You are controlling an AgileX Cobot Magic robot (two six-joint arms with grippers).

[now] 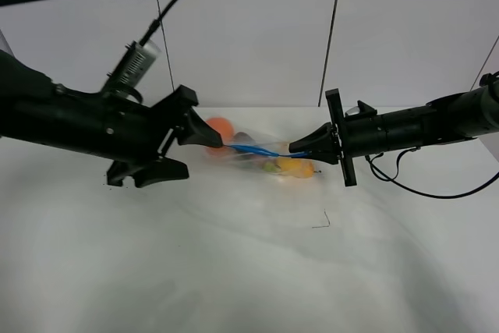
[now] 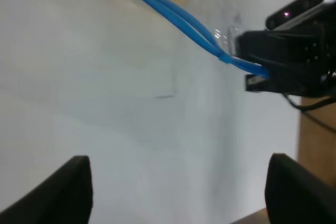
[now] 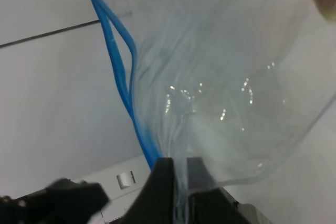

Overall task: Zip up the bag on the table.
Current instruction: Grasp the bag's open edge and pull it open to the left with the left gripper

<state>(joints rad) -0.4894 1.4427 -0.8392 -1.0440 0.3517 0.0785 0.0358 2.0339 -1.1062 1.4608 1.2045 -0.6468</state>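
Right gripper [image 3: 178, 165]: jaws closed together, clamped on the end of the bag [image 3: 226, 87], pinching the clear plastic just beside the blue zip strip [image 3: 116, 72]. In the right wrist view the film fans out from the pinch, creased and glinting. The strip's two tracks run joined from the clamp, then part into a narrow loop farther out. The left wrist view confirms this: two blue lines separate away from the clamp and merge where the right gripper holds them. Left gripper [image 2: 181, 184]: released, with its fingers [image 2: 65, 190] spread wide and nothing between them. The strip passes well clear of the gap in that view. In the high view the left gripper's upper finger reaches the bag's opposite end, beside an orange piece [image 1: 221, 128]; whether it touches the plastic cannot be told. The lower finger sits high over the table [image 1: 234, 278], apart from the bag. The bag is at the far middle of the table, stretched between the two grippers with the strip along its upper edge. Its yellow piece [image 1: 296, 167] lies near the right gripper, with darker items between it and the orange one. A small dark mark [image 1: 321, 222] shows on the tabletop nearer the camera.
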